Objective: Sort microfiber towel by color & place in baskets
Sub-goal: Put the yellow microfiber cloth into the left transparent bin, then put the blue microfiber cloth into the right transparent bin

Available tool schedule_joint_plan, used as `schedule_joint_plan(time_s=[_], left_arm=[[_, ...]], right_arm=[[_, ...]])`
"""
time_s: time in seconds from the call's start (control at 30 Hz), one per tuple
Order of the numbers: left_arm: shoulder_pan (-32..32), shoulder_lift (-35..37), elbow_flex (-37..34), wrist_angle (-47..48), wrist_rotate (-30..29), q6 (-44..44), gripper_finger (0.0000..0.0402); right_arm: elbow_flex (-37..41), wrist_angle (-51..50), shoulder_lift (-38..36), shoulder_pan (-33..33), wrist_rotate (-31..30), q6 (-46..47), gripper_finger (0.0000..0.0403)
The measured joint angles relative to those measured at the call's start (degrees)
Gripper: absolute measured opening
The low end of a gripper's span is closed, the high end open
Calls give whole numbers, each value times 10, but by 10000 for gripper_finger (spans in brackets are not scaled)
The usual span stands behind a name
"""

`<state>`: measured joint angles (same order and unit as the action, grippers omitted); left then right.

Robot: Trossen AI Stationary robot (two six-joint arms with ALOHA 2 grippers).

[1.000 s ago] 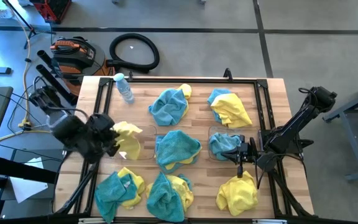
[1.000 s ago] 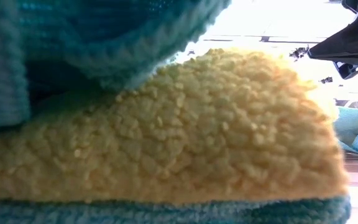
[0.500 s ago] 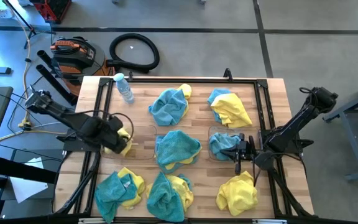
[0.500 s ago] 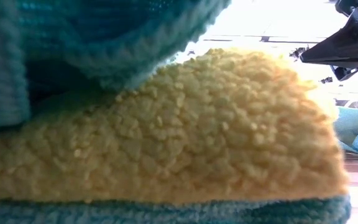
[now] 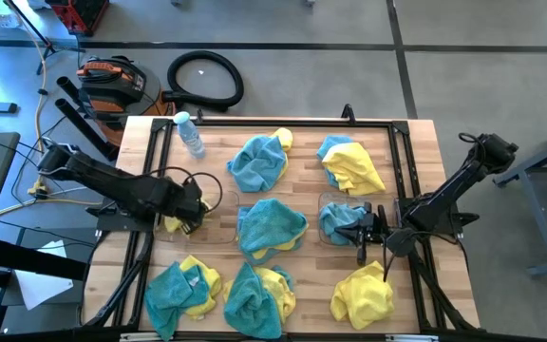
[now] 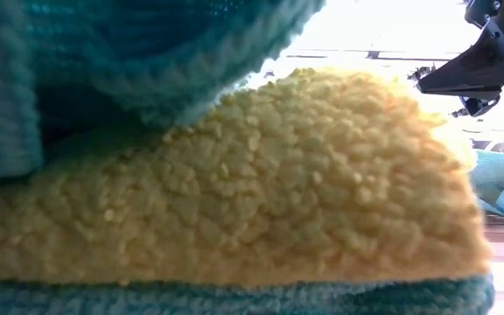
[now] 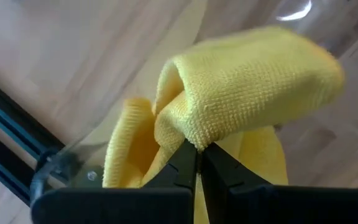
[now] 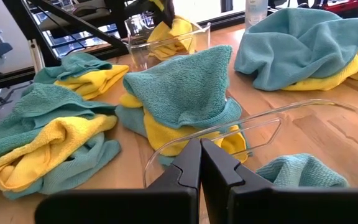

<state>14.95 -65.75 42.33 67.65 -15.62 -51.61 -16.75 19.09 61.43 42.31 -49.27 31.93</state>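
Mixed piles of yellow and teal microfiber towels lie over the wooden table (image 5: 406, 152). My left gripper (image 5: 191, 211) stands at the left clear basket (image 5: 215, 190), shut on a yellow towel (image 7: 247, 81) that is bunched inside the basket's wall. My right gripper (image 5: 364, 233) is shut and empty, level at the right basket's (image 8: 253, 124) rim. A teal towel (image 5: 338, 218) lies in that basket. The low view is almost filled by yellow and teal towels close to the lens. My left gripper pinches a fold of the yellow towel (image 7: 191, 134) between its two fingertips, coming steeply from above. Several layers bulge out past the fingers. The towel hangs bunched below them inside the left basket; whether it rests on the bottom is hidden.
A water bottle (image 5: 190, 133) stands at the far left. Towel piles sit at far centre (image 5: 259, 161), far right (image 5: 351, 166), centre (image 5: 272, 226) and along the near edge (image 5: 183, 285), (image 5: 259, 294), (image 5: 364, 293). Black frame rails (image 5: 402, 190) border the table.
My left gripper has come down and a little toward the table's right, tipping more steeply, and has carried the yellow towel into the left basket. The towel, spread beside the gripper before, is now bunched under it. My right gripper has stayed put.
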Motion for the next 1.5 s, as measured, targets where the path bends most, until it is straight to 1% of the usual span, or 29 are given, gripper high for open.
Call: schedule_joint_plan(time_s=[0.13, 0.27, 0.43, 0.53, 0.63, 0.87, 1.03, 1.13, 1.3, 1.4, 1.5], left_arm=[[0, -15, -19, -5, 30, -1, 7], [0, -25, -36, -4, 63, -15, 36], [0, -26, -42, -12, 61, -17, 86], [0, -26, -39, -14, 62, -14, 104], [1, -25, -27, -12, 64, -4, 110], [1, -5, 28, 0, 59, 34, 110], [1, 13, 51, 14, 50, 35, 110], [17, 29, 54, 6, 25, 24, 110], [81, 76, 54, -46, -32, 12, 110], [133, 110, 54, -90, -94, 3, 110], [191, 133, 54, -139, -186, 22, 110]], right_arm=[[0, 0, 0, 0, 4, 1, 0], [0, -2, 0, 0, 5, 1, 0], [0, -3, 0, 0, 7, 1, 0], [0, -3, 0, 0, 7, 1, 0], [0, -3, 0, 0, 7, 2, 0], [0, -3, 0, 0, 7, 10, 0], [0, -3, 0, 0, 7, 10, 0], [0, -4, 0, 0, 7, 1, 0], [0, -7, 0, 0, 6, -25, 0], [0, -7, 0, 0, 6, -16, 0], [0, -7, 0, 0, -5, -9, 0]])
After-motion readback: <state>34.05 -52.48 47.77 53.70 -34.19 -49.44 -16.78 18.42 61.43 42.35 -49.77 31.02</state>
